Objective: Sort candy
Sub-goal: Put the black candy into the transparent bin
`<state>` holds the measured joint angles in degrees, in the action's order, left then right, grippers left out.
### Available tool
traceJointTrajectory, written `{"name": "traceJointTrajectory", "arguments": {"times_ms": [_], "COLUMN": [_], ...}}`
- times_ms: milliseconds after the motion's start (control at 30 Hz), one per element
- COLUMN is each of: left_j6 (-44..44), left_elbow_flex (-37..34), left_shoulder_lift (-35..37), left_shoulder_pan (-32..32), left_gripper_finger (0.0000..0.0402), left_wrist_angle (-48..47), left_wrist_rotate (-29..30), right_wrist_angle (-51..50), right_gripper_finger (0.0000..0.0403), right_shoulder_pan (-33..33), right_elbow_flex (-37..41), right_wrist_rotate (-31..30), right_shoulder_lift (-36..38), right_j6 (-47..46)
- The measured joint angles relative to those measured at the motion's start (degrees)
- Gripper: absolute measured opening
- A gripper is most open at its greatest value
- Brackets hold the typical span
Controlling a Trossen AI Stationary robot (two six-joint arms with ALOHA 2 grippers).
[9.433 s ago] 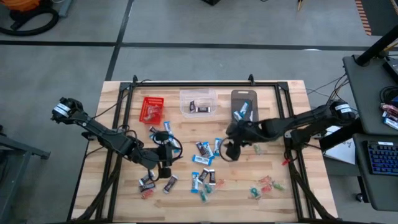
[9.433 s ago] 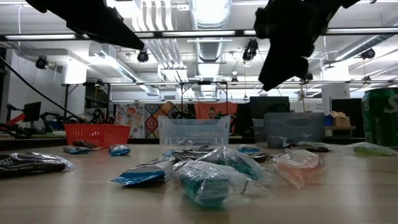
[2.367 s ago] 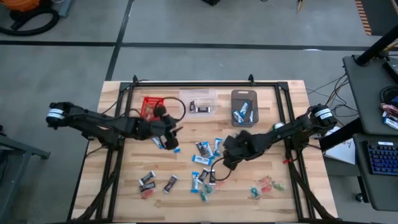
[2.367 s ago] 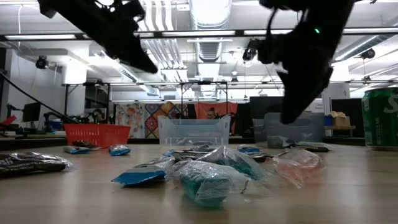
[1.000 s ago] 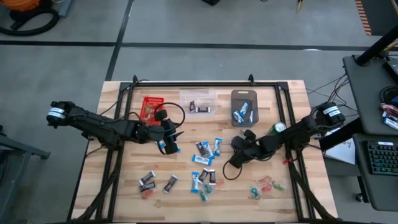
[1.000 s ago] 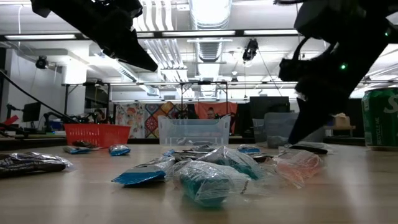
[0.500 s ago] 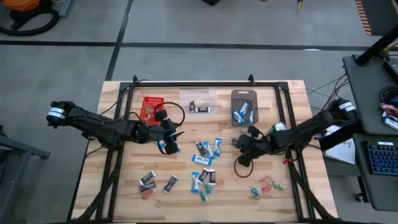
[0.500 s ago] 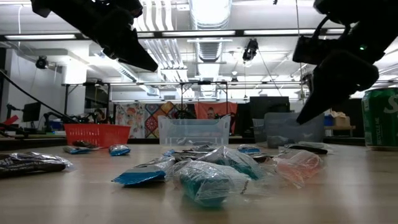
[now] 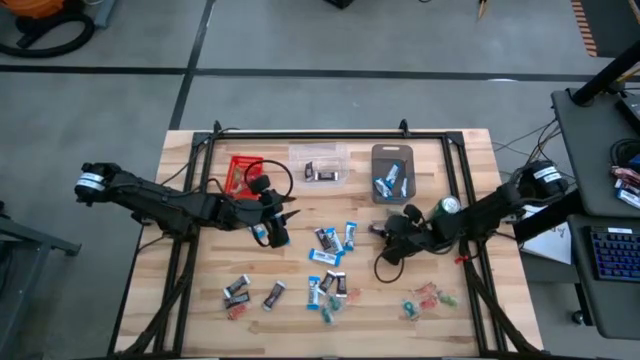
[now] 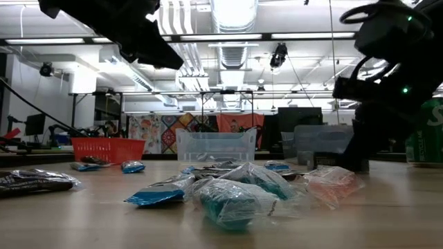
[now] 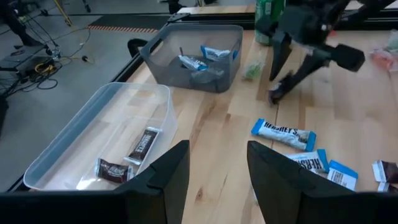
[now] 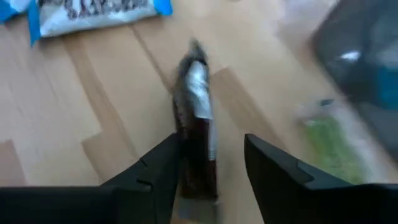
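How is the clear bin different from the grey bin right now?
The clear bin is see-through and holds dark brown candy; the grey bin is smoky dark and holds blue-and-white candy. In the high view the clear bin sits mid-table, the grey bin to its right. Both are open-topped and stand along the table's far edge.

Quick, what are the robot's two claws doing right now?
Left gripper: open, empty.
Right gripper: open around a dark brown candy.
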<state>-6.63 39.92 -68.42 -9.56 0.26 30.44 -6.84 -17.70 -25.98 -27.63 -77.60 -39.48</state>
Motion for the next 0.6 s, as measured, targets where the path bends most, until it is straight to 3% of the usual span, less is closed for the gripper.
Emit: {"name": "traceJointTrajectory", "arguments": {"times_ms": [300, 600], "left_j6": [-0.16, -1.84], "left_elbow_flex": [0.00, 0.00], "left_shoulder_lift": [-3.17, -10.17], "left_shoulder_pan": [0.00, 0.00], "left_gripper_finger": [0.0144, 0.0144], "left_wrist_angle": [1.09, 4.49], "left_wrist_rotate": [-0.02, -0.11], "right_wrist_angle": [4.32, 4.58], "right_gripper_finger": [0.0162, 0.0061], "right_shoulder_pan": [0.09, 0.09], "right_elbow_flex": [-0.09, -0.67], "right_wrist_rotate": [-0.42, 0.08], "right_shoulder_lift": [-7.55, -3.26], "right_j6": [-1.06, 0.74]}}
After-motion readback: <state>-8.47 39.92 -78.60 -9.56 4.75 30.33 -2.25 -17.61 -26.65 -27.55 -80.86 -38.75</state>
